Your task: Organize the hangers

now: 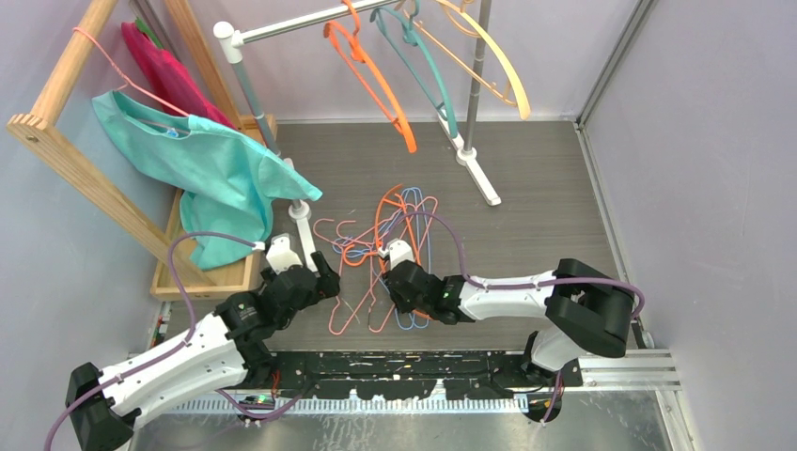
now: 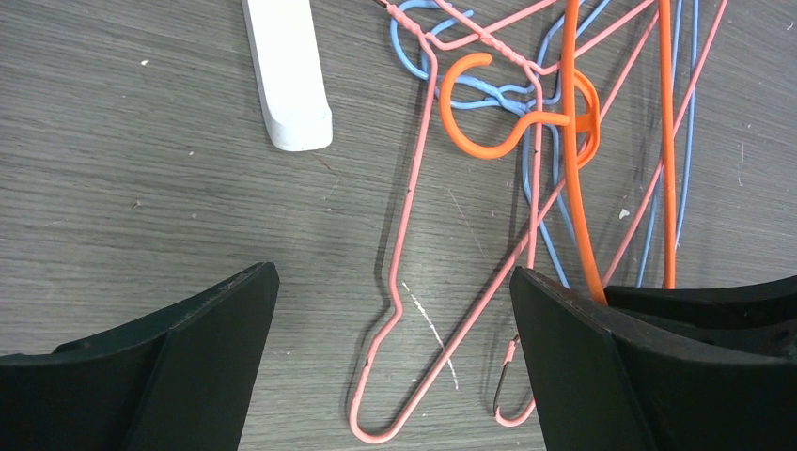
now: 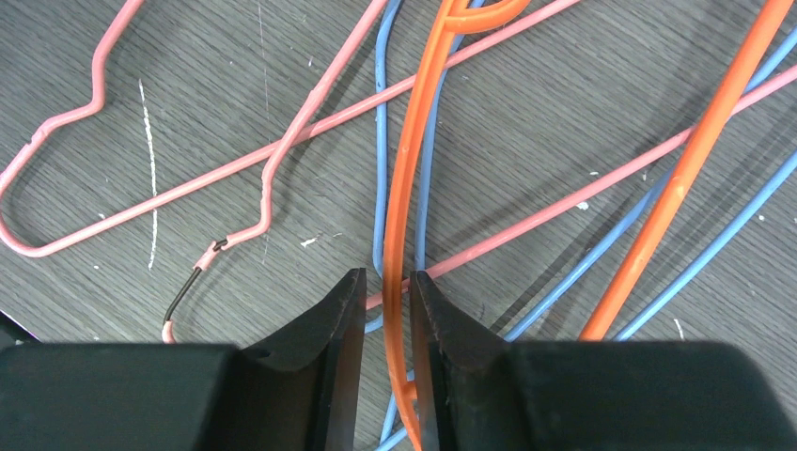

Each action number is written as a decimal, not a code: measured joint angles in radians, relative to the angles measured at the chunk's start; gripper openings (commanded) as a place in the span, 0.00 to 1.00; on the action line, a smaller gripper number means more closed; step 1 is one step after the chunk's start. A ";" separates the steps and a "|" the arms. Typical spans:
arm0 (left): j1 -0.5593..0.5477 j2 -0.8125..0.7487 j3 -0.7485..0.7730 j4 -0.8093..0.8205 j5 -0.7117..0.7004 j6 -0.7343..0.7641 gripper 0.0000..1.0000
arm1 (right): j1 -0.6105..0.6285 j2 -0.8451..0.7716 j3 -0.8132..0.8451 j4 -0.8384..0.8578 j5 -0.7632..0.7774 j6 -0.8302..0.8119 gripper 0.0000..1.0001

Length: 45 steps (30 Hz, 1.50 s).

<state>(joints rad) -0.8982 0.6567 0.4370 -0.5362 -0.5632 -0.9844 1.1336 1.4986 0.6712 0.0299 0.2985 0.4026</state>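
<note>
The loose hangers [image 1: 390, 240] sit in a tangled heap on the bench [image 1: 545, 207], between the two arms. The wire ones look light, springy and snag-prone. The orange plastic hanger [image 3: 399, 216] looks stiffer, so its curved shoulder is the spot to grab imo. The right arm reaches in low from the side, right gripper [image 3: 387, 282] narrowed around that shoulder with one jaw touching. Can't tell if it's truly pinched. The left gripper [image 2: 395, 272] hovers wide open and empty over a pink wire hanger [image 2: 416, 188].
</note>
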 measured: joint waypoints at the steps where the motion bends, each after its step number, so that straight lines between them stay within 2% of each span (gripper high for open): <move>1: 0.000 -0.002 -0.002 0.000 0.000 0.000 0.98 | 0.001 0.000 0.000 0.000 0.000 0.000 0.34; 3: 0.000 -0.003 -0.004 0.000 0.001 -0.003 0.98 | 0.002 0.003 0.000 0.000 0.000 0.000 0.33; 5: 0.000 -0.003 -0.004 0.000 0.001 -0.003 0.98 | 0.002 0.016 0.000 0.003 0.001 0.000 0.24; 8: 0.000 -0.008 -0.004 0.000 0.002 -0.005 0.98 | 0.002 0.030 0.000 0.027 0.009 0.006 0.03; 9: 0.000 -0.010 -0.005 -0.001 0.002 -0.005 0.98 | 0.002 0.030 0.000 0.033 0.010 0.009 0.01; 15: 0.000 -0.029 -0.011 -0.005 0.002 -0.018 0.98 | 0.002 -0.014 -0.011 0.020 0.011 0.015 0.01; 23: 0.000 -0.029 -0.014 -0.008 0.002 -0.022 0.98 | 0.002 -0.383 0.003 -0.075 -0.055 0.035 0.01; 29: 0.000 -0.017 -0.014 -0.008 0.003 -0.023 0.98 | 0.002 -0.489 0.107 -0.055 -0.134 0.081 0.01; 36: 0.000 -0.019 -0.014 -0.008 0.005 -0.023 0.98 | -0.046 -0.474 0.208 0.028 -0.236 0.144 0.01; 45: 0.000 -0.040 -0.013 -0.011 0.006 -0.021 0.98 | -0.190 -0.260 0.431 0.202 -0.479 0.313 0.01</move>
<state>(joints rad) -0.8982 0.6170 0.4244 -0.5476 -0.5575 -1.0054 0.9440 1.2388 1.1023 0.2321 -0.1802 0.7158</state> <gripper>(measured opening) 0.980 0.074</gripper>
